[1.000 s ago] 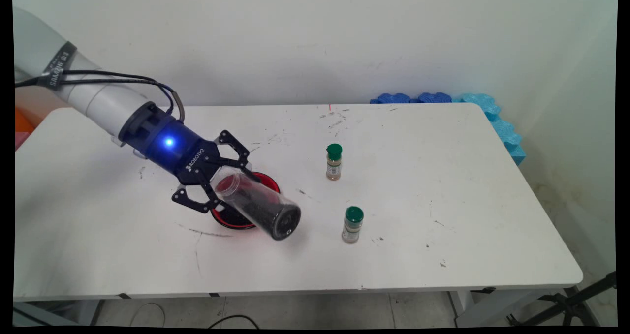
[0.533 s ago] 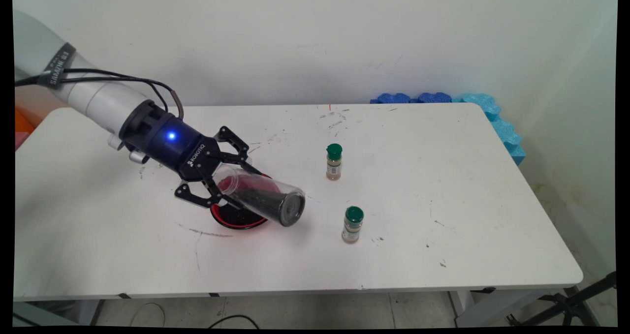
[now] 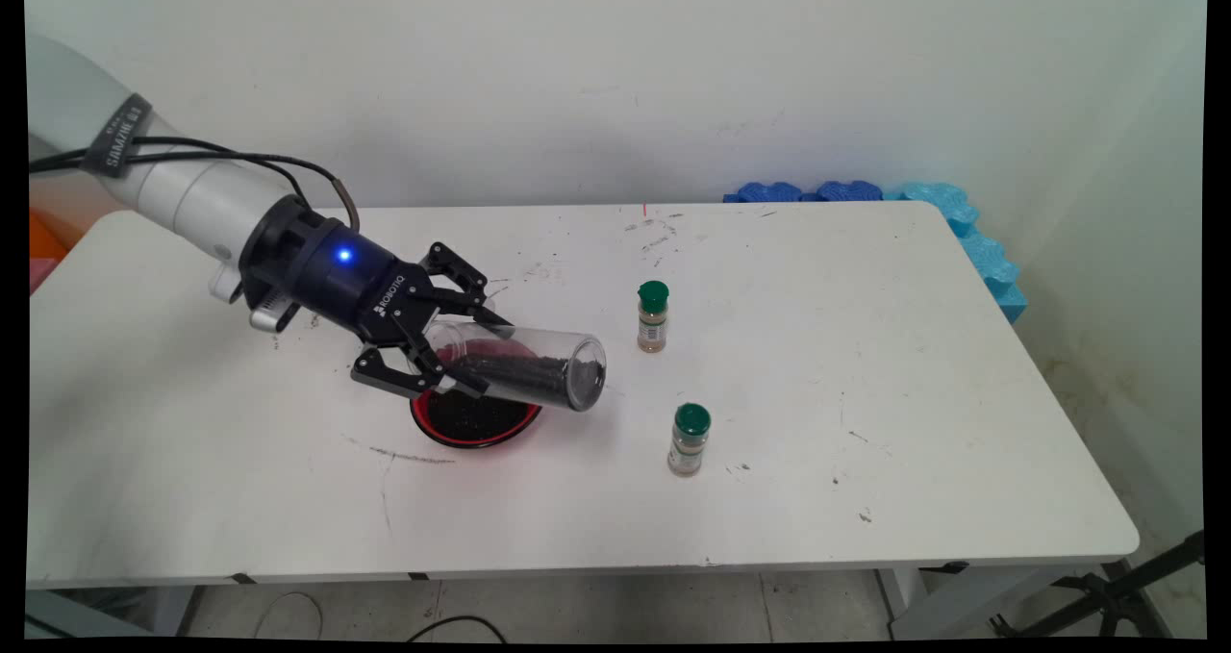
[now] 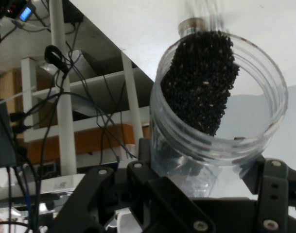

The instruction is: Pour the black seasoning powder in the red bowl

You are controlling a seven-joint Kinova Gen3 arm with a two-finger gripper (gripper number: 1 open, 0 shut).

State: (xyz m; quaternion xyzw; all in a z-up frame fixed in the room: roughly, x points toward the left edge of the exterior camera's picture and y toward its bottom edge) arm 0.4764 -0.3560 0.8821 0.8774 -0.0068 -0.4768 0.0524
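**Jar tipped on its side above the red dish**

Gripper [image 3: 444,355] grasps a clear plastic jar [image 3: 524,369] near its open mouth, jaws clenched on its sides. The jar lies almost level in the air, its closed base pointing right toward the two spice bottles. Black grains [image 4: 201,82] fill part of it, seen heaped along one side in the hand view. Directly below, on the white table [image 3: 866,364], sits a red dish [image 3: 471,420] with a dark layer of the same grains inside. One green-capped spice bottle [image 3: 652,316] stands upright just right of the jar's base; another [image 3: 689,439] stands nearer the table's front edge. Blue foam pieces [image 3: 962,220] line the far right corner.
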